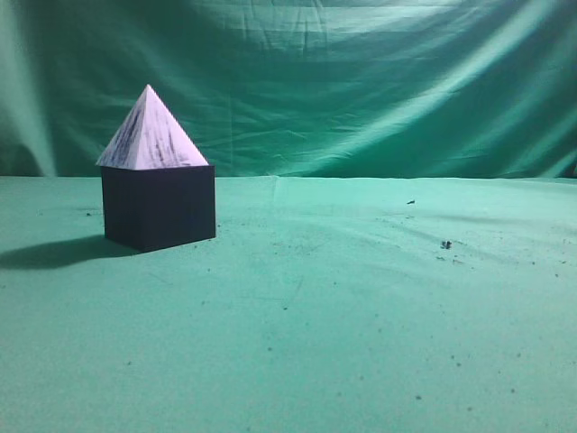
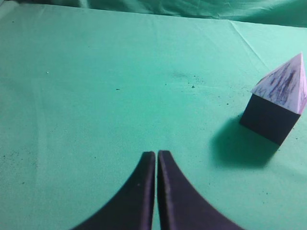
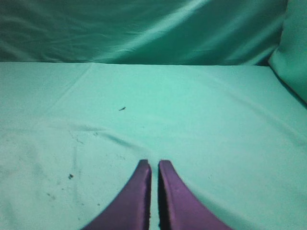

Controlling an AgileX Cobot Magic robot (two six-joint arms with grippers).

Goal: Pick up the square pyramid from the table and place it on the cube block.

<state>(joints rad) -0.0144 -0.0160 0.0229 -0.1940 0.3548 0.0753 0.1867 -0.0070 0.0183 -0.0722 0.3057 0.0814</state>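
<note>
Square pyramid (image 1: 151, 133) upright atop cube block (image 1: 159, 206), table (image 1: 343, 325)

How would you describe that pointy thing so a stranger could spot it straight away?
Look across the green-draped table to its left side, where a dark navy cube block stands alone. The square pyramid sits on top of it, upright, tip up. It is the only pale thing there: lilac-white with dark streaky smudges.
</note>
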